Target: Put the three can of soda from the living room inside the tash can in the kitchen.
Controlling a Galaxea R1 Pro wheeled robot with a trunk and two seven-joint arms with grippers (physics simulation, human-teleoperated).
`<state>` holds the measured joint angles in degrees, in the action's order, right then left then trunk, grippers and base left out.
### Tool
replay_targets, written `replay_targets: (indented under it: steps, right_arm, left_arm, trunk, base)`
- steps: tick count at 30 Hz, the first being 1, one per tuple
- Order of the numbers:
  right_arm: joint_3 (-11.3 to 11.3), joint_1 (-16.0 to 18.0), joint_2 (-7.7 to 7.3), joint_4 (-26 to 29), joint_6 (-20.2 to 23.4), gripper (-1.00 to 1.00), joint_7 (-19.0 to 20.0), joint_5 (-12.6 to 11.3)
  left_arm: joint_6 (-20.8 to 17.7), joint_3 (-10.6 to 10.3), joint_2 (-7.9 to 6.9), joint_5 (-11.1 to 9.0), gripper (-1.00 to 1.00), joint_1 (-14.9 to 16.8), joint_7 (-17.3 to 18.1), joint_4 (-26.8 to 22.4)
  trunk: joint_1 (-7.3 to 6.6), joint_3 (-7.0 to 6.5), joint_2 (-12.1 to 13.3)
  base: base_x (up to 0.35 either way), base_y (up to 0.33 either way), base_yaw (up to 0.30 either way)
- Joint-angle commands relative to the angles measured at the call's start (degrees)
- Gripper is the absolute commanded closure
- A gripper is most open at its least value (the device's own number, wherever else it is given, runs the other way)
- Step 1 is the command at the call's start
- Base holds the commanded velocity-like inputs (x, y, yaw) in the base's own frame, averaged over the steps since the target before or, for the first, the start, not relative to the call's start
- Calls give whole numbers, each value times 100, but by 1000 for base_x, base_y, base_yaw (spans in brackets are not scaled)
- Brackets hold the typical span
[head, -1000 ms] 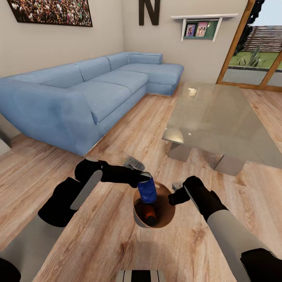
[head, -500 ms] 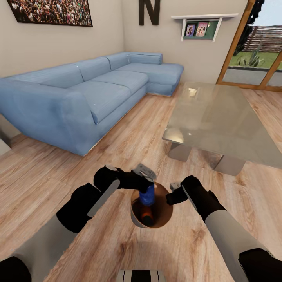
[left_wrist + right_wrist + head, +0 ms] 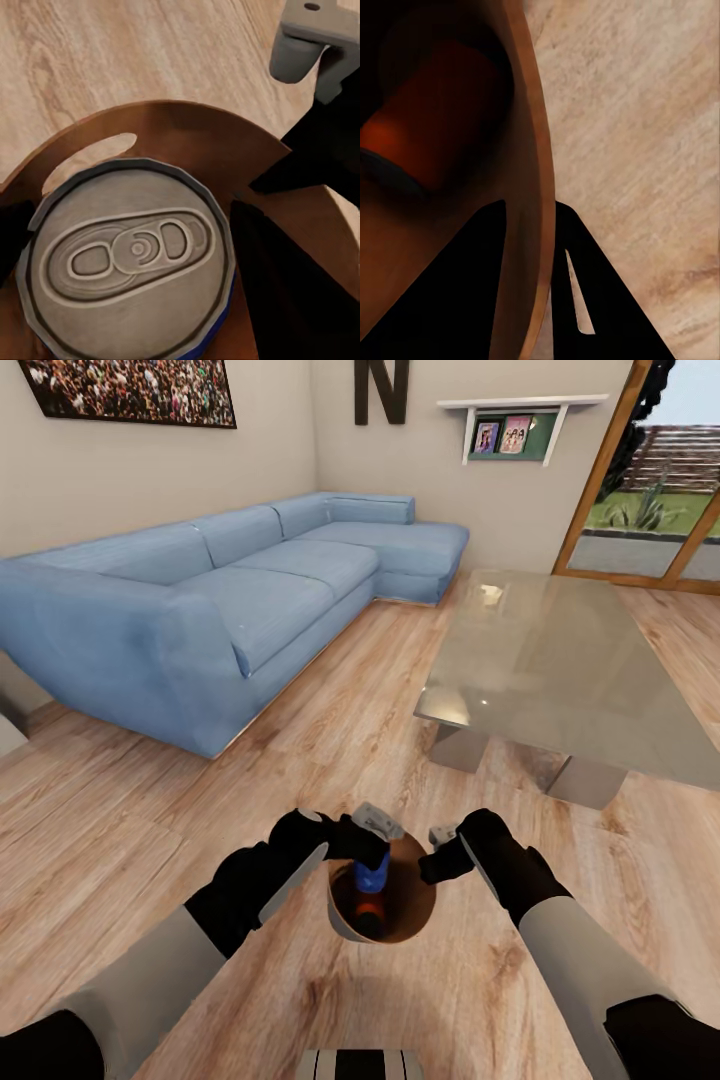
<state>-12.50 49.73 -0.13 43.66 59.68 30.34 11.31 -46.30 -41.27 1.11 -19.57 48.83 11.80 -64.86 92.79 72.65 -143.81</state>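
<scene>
The trash can (image 3: 410, 920), copper-brown inside, hangs over the wood floor just in front of me. My right gripper (image 3: 430, 863) is shut on its rim (image 3: 536, 187), one finger inside and one outside. My left gripper (image 3: 368, 852) is shut on a blue soda can (image 3: 372, 874) and holds it upright in the bin's mouth. The can's silver top (image 3: 131, 251) sits close in the left wrist view, with the bin wall (image 3: 187, 124) behind it. An orange can (image 3: 368, 910) lies at the bottom of the bin, and the right wrist view has the same orange can (image 3: 427, 127). A third can is hidden.
A blue corner sofa (image 3: 200, 610) runs along the left wall. A glass coffee table (image 3: 560, 660) stands ahead to the right, and a glazed door (image 3: 650, 490) lies beyond it. Light wood floor (image 3: 330, 730) stretches between the sofa and the table.
My left arm has swung right and down, and the blue can has sunk from above the rim into the bin. The right gripper and the bin have shifted slightly left.
</scene>
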Motion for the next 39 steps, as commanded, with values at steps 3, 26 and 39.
replay_targets:
  steps: [3,26,39]
  right_arm:
    - [2,2,13,2,32,100,16,-146]
    - [-70,1,22,2,32,100,17,-147]
    - [-77,1,22,2,32,100,17,-144]
  left_arm:
    - [160,-18,29,36,100,2,17,223]
    - [598,-48,38,58,-100,3,-11,829]
    - [599,-48,40,57,-100,3,-18,885]
  trunk:
    - [-1,-1,-1]
    - [-1,-1,-1]
    - [-1,-1,-1]
  base:
    - [0,0,0]
    - [0,0,0]
    - [0,0,0]
